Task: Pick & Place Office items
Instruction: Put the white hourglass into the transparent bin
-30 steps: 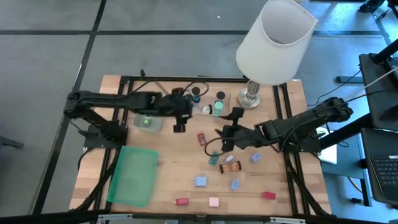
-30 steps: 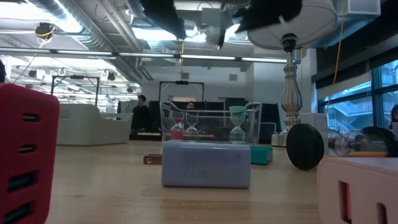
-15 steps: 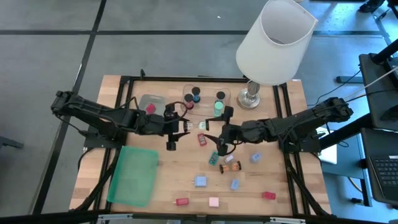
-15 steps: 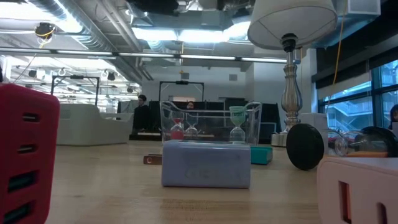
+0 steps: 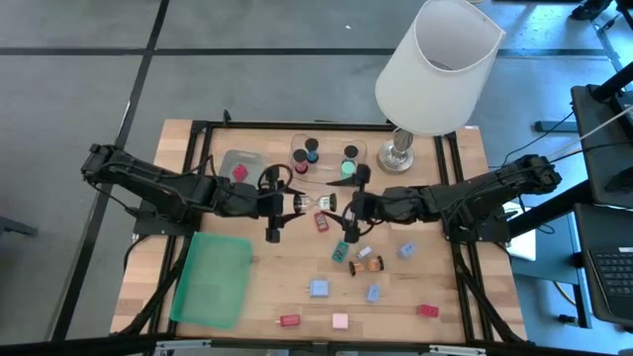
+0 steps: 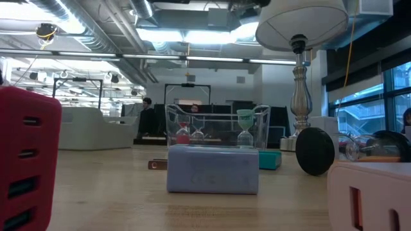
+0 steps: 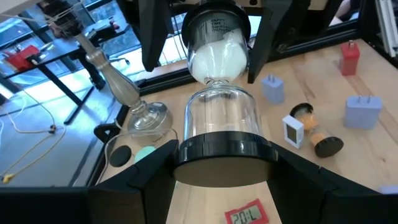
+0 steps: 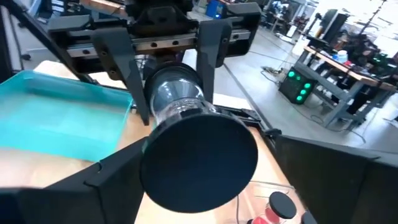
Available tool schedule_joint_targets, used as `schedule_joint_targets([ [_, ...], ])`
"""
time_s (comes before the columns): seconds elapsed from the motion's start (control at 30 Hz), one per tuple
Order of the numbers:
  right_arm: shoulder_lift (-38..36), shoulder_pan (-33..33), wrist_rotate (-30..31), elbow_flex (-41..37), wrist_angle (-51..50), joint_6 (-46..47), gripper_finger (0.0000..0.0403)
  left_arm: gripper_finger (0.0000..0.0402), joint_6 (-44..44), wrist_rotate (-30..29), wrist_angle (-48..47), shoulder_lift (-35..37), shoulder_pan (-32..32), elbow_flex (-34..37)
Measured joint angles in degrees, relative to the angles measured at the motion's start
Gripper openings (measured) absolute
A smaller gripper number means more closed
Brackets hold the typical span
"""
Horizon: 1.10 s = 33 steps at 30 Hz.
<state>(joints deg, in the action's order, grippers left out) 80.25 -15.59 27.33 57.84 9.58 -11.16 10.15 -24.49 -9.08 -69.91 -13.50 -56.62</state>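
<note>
Sand timer (image 5: 318,202) btwn both hands.

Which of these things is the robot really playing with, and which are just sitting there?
For the job:
- sand timer, held by the left gripper

Just lying about:
- red block
- pink block
- blue block
- lamp
- green lid
- clear tray
</note>
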Motion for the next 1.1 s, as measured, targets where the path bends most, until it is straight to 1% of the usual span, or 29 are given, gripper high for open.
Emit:
schedule_joint_targets([
  [0.17,0.0,-0.02,-2.96,0.0,0.04,0.04,0.0333,0.0216,0.04,-0.26,0.02,0.0,0.0,0.0],
  [0.33,0.0,-0.02,-3.01,0.0,0.07,0.07,0.0306,0.0216,0.07,-0.28,-0.07,0.0,0.09,0.0],
  [0.53,0.0,0.0,-6.62,0.02,0.7,0.15,0.0261,0.0216,0.15,0.06,-0.18,-0.02,0.02,0.0],
  [0.7,0.0,0.02,-6.78,0.02,1.15,0.28,0.0209,0.0219,0.22,0.15,-0.34,-0.03,0.02,0.0],
  [0.93,0.0,0.07,-6.57,0.02,1.9,1.55,0.0209,0.0237,-1.45,-0.33,1.15,-0.03,0.07,0.01],
  [1.1,0.02,0.09,-3.24,0.04,1.33,1.73,0.0209,0.0262,-1.71,-0.94,2.14,-0.04,0.13,-0.38],
])
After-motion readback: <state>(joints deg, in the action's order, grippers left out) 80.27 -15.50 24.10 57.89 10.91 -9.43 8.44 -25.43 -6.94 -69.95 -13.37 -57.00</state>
